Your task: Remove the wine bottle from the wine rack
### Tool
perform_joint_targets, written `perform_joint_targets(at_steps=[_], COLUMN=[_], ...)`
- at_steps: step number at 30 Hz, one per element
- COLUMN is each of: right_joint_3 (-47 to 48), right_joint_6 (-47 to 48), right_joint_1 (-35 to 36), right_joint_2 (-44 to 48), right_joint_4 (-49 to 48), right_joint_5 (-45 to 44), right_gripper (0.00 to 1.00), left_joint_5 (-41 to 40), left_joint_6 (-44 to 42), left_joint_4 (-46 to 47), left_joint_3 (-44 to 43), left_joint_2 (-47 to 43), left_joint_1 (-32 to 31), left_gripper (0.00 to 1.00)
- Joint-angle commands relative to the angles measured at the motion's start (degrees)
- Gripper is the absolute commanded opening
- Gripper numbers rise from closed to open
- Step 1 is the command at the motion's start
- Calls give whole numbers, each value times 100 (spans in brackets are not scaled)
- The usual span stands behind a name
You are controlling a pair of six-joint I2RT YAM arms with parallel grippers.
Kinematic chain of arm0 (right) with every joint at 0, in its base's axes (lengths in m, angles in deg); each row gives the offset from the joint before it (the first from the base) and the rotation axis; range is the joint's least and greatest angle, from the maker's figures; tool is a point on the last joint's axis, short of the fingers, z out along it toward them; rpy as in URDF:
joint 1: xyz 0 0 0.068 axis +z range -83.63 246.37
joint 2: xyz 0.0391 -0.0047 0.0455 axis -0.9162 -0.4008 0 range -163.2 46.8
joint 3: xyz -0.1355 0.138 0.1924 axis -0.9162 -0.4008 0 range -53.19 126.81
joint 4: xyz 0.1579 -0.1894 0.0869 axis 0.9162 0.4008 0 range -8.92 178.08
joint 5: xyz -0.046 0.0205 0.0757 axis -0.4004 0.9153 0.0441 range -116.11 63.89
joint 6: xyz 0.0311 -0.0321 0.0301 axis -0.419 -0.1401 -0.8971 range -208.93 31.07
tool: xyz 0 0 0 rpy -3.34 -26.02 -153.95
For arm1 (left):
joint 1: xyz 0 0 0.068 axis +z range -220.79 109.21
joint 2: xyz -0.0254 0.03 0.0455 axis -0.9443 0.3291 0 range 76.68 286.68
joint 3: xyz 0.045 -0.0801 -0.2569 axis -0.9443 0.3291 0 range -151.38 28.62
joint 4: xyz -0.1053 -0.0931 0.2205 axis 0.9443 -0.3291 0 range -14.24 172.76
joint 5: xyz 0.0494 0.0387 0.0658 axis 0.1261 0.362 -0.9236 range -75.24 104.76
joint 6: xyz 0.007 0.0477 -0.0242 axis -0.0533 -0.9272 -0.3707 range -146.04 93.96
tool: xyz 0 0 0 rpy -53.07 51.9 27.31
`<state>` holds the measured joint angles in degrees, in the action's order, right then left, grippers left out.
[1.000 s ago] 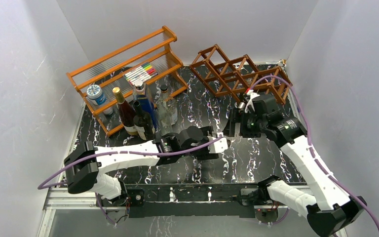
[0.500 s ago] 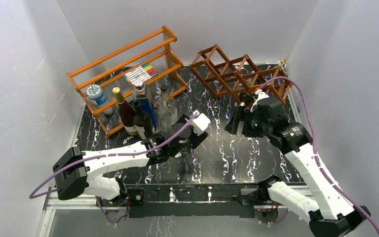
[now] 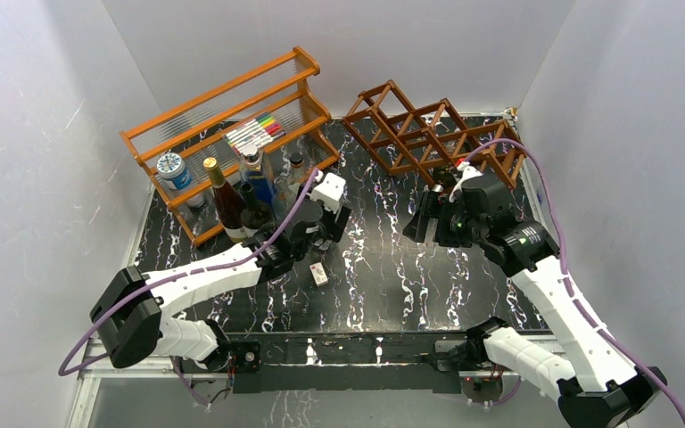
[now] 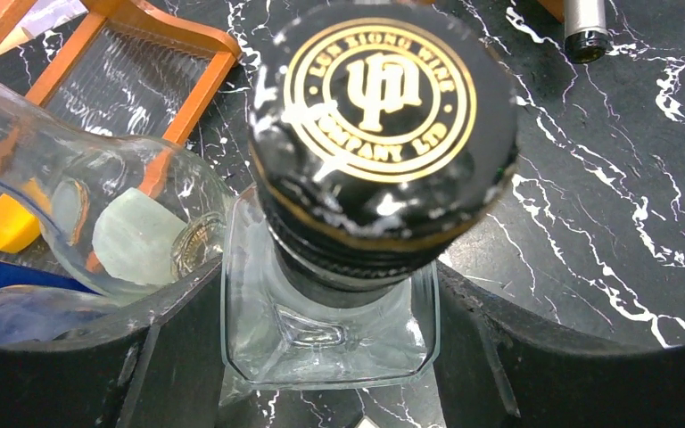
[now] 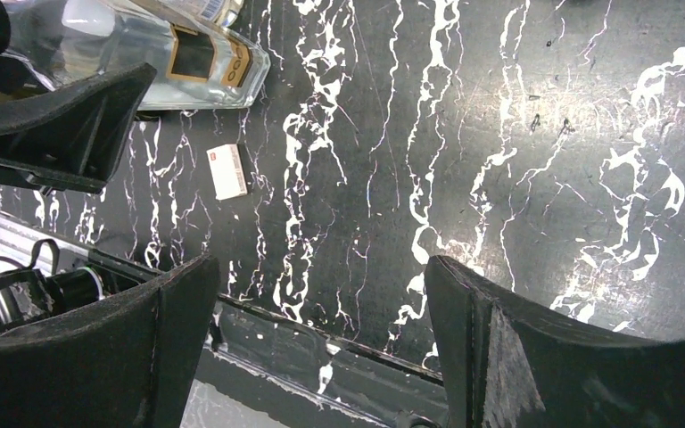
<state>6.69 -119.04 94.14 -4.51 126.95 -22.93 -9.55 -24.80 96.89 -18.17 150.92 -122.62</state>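
Note:
The dark reddish-brown wine rack [image 3: 428, 134] stands at the back right, and a bottle lies in it, its neck sticking out at the front. My left gripper [image 3: 318, 227] is beside the standing bottles in front of the orange shelf. In the left wrist view the left gripper [image 4: 330, 357] is shut on a clear square glass bottle [image 4: 330, 330] with a black cap bearing a gold logo. The bottle is upright, its base at the table. It also shows in the right wrist view [image 5: 143, 40]. My right gripper [image 3: 417, 225] [image 5: 321, 276] is open and empty over the table, in front of the rack.
An orange tiered shelf [image 3: 232, 116] with markers [image 3: 254, 132] stands at the back left, with several upright bottles [image 3: 232, 209] before it. A clear round bottle [image 4: 134, 223] is close on the left of the held one. A small white box [image 3: 318, 273] lies on the black marble table [image 3: 464, 285].
My left arm swung from the table's middle to the back left, up to the group of bottles by the orange shelf. The small white box now shows on the table. My right arm barely shifted.

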Motion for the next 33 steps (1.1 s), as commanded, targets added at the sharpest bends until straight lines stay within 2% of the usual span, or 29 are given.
perform_joint_targets(at_steps=[1,7,9,11,17,21,24,27,33], right_joint_3=[-74,-141,-156,-176,-278,-302,-325,-344,-427], right_joint_6=[-44,-5,-4,-4,-51,-65,-82,-111,-191], right_joint_1=[17,16,11,14,15,16,14,16,12], right_joint_2=[-19,-31,-45,-71,-44,-26,-27,-26,-58], right_joint_4=[-290,-327,-348,-374,-455,-454,-460,-488,-550], right_joint_5=[40,28,53,82,164,175,205,234,315], right_gripper=[96,96,96,96,96,96,96,96,96], left_joint_5=[-666,-1065,-1071,-1089,-1171,-1136,-907,-822,-294], left_joint_6=[179,466,544,612,692,739,747,759,702], left_joint_4=[771,341,275,257,86,-216,-450,-624,-1177], left_joint_3=[-354,-376,-331,-243,-75,-210,-349,-451,-865], left_joint_2=[-35,-1,-56,-146,-340,-432,-574,-749,-1078], left_joint_1=[55,63,61,63,67,68,65,68,62], left_gripper=[0,0,3,13,60,81,92,98,98])
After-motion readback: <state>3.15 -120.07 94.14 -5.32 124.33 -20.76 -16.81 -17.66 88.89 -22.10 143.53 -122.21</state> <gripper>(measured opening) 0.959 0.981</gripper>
